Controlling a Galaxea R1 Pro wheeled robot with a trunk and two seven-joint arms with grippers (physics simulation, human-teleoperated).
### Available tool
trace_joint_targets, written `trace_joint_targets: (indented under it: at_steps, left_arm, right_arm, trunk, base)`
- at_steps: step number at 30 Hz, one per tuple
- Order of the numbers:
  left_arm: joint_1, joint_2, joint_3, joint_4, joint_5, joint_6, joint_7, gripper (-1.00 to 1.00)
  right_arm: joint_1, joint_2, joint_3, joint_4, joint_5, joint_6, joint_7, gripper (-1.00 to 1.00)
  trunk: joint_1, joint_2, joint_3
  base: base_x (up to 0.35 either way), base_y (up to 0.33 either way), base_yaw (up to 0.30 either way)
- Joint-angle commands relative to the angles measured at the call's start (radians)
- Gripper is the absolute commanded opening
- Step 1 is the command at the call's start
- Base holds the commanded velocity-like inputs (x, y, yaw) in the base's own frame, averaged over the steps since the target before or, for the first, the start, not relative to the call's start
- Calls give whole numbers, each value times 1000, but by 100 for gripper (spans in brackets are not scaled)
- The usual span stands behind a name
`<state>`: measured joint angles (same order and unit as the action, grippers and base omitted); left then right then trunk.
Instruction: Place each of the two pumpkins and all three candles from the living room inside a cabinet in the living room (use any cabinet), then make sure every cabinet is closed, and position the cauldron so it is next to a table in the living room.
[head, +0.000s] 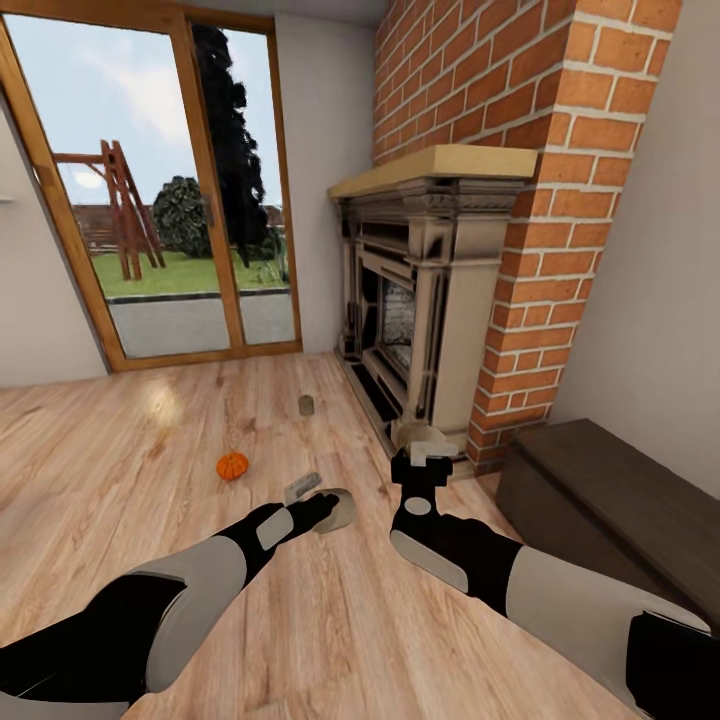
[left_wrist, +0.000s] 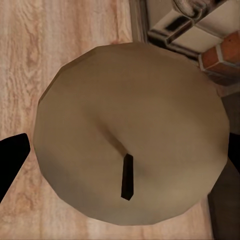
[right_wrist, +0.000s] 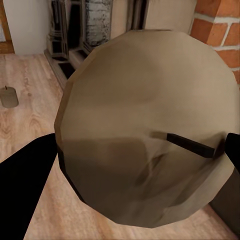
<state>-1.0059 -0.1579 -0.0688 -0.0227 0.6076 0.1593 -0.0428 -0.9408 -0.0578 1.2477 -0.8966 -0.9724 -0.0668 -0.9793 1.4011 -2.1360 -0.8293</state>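
Note:
My left gripper (head: 318, 511) is shut on a tan candle (head: 338, 508) just above the wood floor; in the left wrist view that candle (left_wrist: 130, 100) sits end-on with its dark wick, a black finger (left_wrist: 12, 162) at each side. My right gripper (head: 424, 452) is shut on a second candle (head: 421, 436) near the fireplace foot; the right wrist view has this candle (right_wrist: 140, 100) between dark fingers (right_wrist: 25, 185). A third candle (head: 306, 404) (right_wrist: 8, 96) stands upright on the floor ahead. One orange pumpkin (head: 232, 465) lies left of my left gripper. The dark-brown cabinet (head: 610, 495) is at the right, shut.
An ornate stone fireplace (head: 425, 300) and red brick chimney (head: 560, 150) rise straight ahead on the right. Wood-framed glass doors (head: 170, 200) fill the far left wall. Open plank floor (head: 120, 450) spreads to the left and in front.

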Motion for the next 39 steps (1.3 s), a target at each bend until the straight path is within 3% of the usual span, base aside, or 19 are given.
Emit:
trace_joint_targets:
  at_steps: [1, 10, 24, 39]
  left_arm:
    - [0, 0, -8, 0, 8, 4, 0, -100]
    - [9, 18, -8, 0, 10, 2, 3, -100]
    - [12, 22, -8, 0, 11, 2, 3, -100]
    - [12, 18, -8, 0, 9, 2, 2, -100]
  right_arm:
    - [-1, -1, 5, -1, -9, -7, -4, -100]
    - [3, 2, 5, -1, -9, -7, -4, -100]
    - [5, 45, 5, 52, -9, -7, -4, -100]
    - [5, 47, 6, 54, -9, -7, -4, -100]
  trunk:
    - [-4, 7, 2]
    - [-39, 70, 30]
    - [-92, 168, 74]
    - [-150, 273, 121]
  base:
    - [0, 0, 0]
    - [0, 0, 0]
    - [0, 0, 0]
    - [0, 0, 0]
